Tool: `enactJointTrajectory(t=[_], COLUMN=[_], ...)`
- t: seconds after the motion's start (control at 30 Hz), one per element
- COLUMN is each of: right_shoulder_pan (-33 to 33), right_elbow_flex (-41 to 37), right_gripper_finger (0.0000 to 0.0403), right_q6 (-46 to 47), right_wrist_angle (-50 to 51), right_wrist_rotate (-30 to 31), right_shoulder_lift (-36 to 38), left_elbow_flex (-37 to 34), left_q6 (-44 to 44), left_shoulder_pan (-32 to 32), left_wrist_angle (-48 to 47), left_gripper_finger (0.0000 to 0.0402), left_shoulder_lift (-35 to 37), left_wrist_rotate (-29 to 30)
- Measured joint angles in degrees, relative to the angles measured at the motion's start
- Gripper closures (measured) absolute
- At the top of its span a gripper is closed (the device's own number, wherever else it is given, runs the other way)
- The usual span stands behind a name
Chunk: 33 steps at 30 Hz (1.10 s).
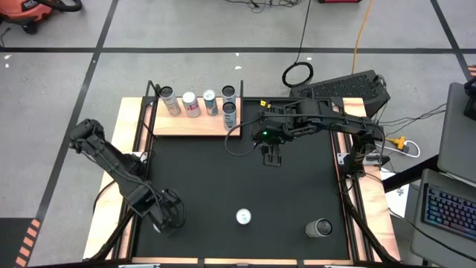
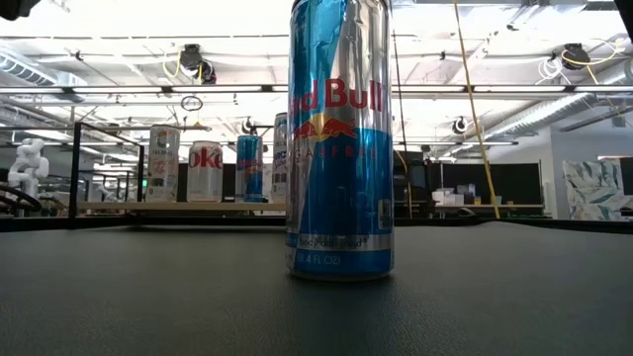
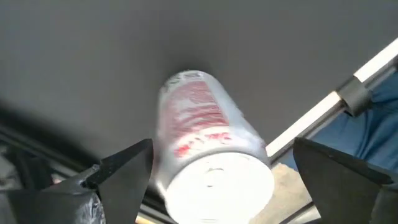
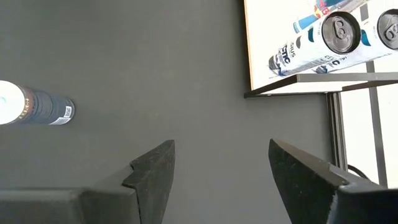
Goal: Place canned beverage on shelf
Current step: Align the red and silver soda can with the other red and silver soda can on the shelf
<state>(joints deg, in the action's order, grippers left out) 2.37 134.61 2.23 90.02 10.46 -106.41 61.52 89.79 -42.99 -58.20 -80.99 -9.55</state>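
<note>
Five cans (image 1: pixel 197 103) are on the shelf (image 1: pixel 195 125) at the far left of the mat (image 1: pixel 223 186), standing upright, four in a row at the back and the fifth in front of the rightmost one, packed close along the board. The right gripper (image 1: pixel 272 155) hangs over the mat just beside the shelf's near right corner, jaws partly apart with nothing between them; the right wrist view shows only bare mat between its fingers (image 4: pixel 152 171), with the shelf edge and two can tops off to one side. The left gripper (image 1: pixel 169 210) sits low at the near left of the mat, jaws spread as wide as they go. In the left wrist view a red-and-white can (image 3: pixel 208 162) stands framed between its fingers (image 3: pixel 124 171), close in but not touched on either side, which reads like a lined-up approach with the squeeze yet to come; the high view does not show that can clearly under the arm. Two more cans wait on the mat: the blue can (image 1: pixel 243 217) upright near the front middle, looming large in the low view, and a dark can (image 1: pixel 321 227) toward the near right, well apart from both grippers. My read: the left arm takes the next pick, and it will need a square grip to keep that can upright.
</note>
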Motion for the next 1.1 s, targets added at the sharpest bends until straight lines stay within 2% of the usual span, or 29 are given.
enactJointTrajectory(t=[0.33, 0.77, 0.9, 1.1], right_shoulder_pan=[0.00, 0.00, 0.00, 0.00], right_elbow_flex=[0.00, 0.00, 0.00, 0.00], right_gripper_finger=[0.0163, 0.0163, 0.0163, 0.0163], right_q6=[-0.16, -0.14, -0.14, -0.38], right_wrist_angle=[-0.01, -0.01, 0.00, -0.01], right_wrist_rotate=[0.00, 0.00, 0.00, 0.00], right_shoulder_lift=[0.00, 0.00, 0.00, 0.00], left_elbow_flex=[0.07, 0.07, 0.07, 0.11], left_q6=[-0.18, -3.23, -4.57, -5.15], left_shoulder_pan=[-2.79, -3.71, -3.70, -3.18], left_wrist_angle=[2.75, 2.34, 2.60, 2.85], left_gripper_finger=[0.0029, 0.0031, 0.0050, 0.0107], left_shoulder_lift=[-4.52, -5.59, -5.59, -5.53], left_wrist_rotate=[-1.10, -3.73, -3.70, -3.17])
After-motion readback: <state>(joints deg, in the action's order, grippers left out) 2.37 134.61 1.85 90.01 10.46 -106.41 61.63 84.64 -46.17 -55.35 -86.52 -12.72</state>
